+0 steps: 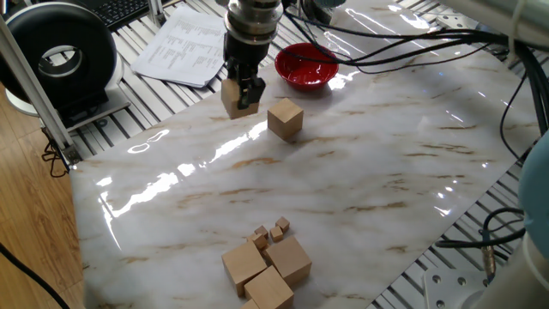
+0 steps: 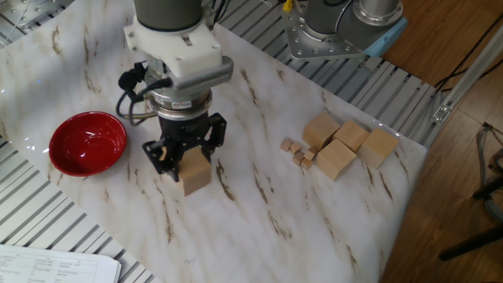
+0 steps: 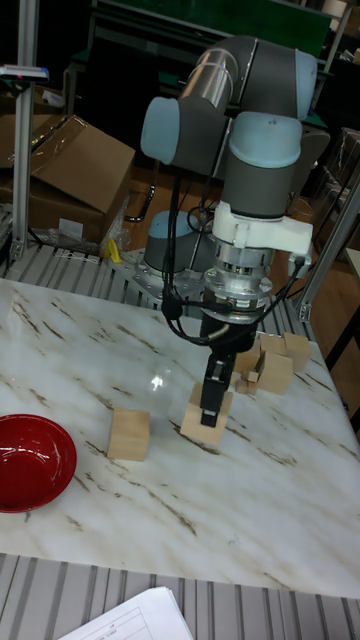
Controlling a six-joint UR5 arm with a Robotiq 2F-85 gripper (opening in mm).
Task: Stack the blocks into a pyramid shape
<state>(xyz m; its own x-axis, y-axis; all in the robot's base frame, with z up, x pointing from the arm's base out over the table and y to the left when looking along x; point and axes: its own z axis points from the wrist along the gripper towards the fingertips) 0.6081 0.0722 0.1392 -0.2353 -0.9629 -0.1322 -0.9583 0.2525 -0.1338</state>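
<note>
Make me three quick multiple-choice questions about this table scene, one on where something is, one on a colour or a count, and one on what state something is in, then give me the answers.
1. Where is the red bowl?
A. Near the free-standing single block
B. Among the cluster of blocks
C. On the papers

2. How many large blocks sit in the cluster?
A. One
B. Four
C. Seven

3. What is the end effector doing?
A. Open over the bowl
B. Closed on a block
C. Holding the papers

Answers:
1. A: the red bowl sits close to the lone block, far from the cluster.
2. B: the other fixed view shows four large blocks there, beside a few tiny cubes.
3. B: the end effector has its fingers on either side of a held block, which sits tilted.
</note>
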